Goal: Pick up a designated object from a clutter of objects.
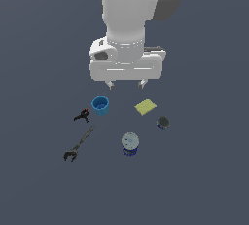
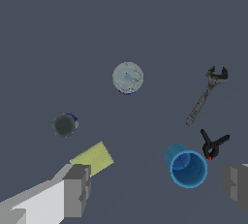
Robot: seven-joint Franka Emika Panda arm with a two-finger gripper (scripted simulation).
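Observation:
The designated object, a small squat can with a dark top and blue side, stands at the exterior view's right; it also shows in the wrist view. My gripper hangs open and empty high above the clutter, between the blue cup and the yellow flat block. In the wrist view the fingers stand wide apart, with the block and the cup between them.
A taller can with a light grey lid stands nearest the camera. A dark wrench and a small black clamp with a red tip lie at the exterior view's left.

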